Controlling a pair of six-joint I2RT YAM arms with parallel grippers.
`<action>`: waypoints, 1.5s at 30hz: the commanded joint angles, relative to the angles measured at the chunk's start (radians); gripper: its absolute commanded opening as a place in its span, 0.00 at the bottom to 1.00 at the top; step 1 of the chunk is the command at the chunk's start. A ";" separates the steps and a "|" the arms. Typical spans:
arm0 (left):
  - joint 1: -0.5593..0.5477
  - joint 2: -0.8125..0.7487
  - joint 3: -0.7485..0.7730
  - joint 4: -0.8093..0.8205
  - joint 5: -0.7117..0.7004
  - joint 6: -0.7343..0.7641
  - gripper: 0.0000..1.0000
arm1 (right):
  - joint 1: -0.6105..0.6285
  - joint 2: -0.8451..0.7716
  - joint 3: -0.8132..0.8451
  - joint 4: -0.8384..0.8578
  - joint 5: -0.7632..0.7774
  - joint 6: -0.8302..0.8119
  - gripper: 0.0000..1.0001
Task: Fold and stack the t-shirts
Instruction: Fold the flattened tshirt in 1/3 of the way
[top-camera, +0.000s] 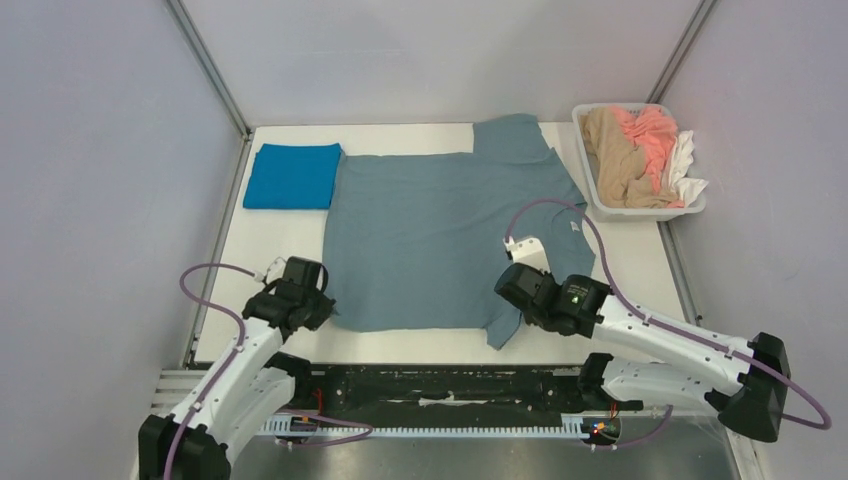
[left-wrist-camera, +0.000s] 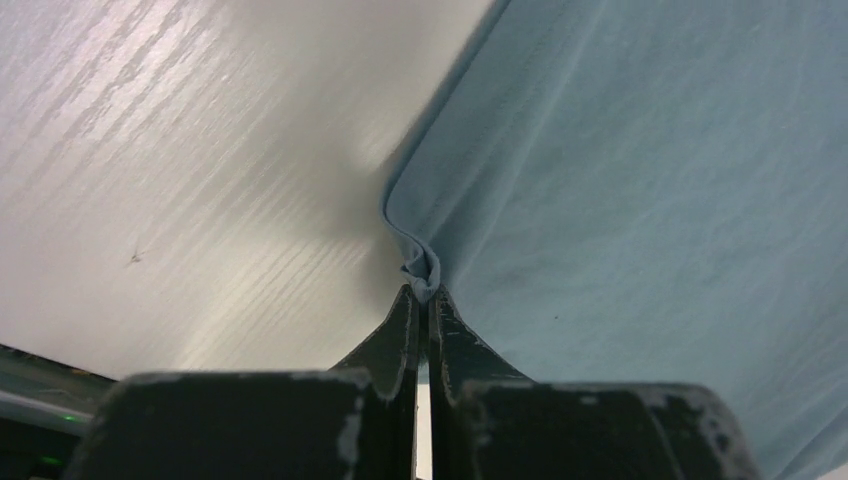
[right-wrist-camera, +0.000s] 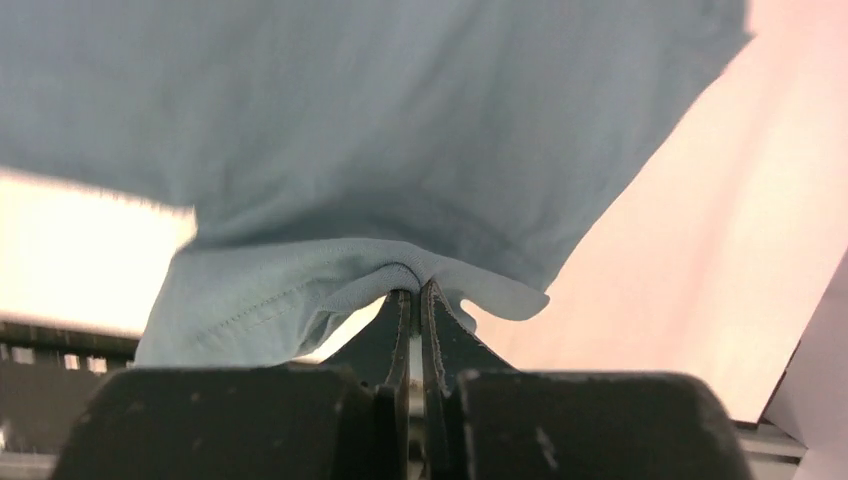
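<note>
A: What do we hold in the left gripper (left-wrist-camera: 422, 298)?

B: Our jaws are clenched tight on a pinch of hem at the near left corner of the grey-blue t-shirt (top-camera: 440, 235). The cloth puckers right at the tips. The rest of the shirt spreads ahead and to the right of the claw, flat on the table (left-wrist-camera: 180, 180).

A: And the right gripper (right-wrist-camera: 410, 296)?

B: We have it clamped too, on a fold of the same shirt's near sleeve. The sleeve drapes over the tips and falls away to their left, and the shirt's body stretches ahead of the claw.

A: Where do we see the cobalt blue t-shirt (top-camera: 292, 176)?

B: It is folded into a rectangle, well ahead of the left claw and just beside the grey shirt's far left edge.

A: Anything else?

B: A basket (top-camera: 640, 213) of tan, pink and white clothes sits well ahead and to the right of our right claw.
</note>
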 joint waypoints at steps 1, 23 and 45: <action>-0.001 0.068 0.082 0.157 -0.019 -0.025 0.02 | -0.118 0.010 0.056 0.194 0.167 -0.104 0.00; 0.073 0.477 0.388 0.319 -0.222 0.008 0.02 | -0.545 0.216 0.170 0.683 0.190 -0.476 0.00; 0.173 0.883 0.582 0.417 -0.151 0.071 0.59 | -0.764 0.797 0.537 0.789 0.028 -0.632 0.52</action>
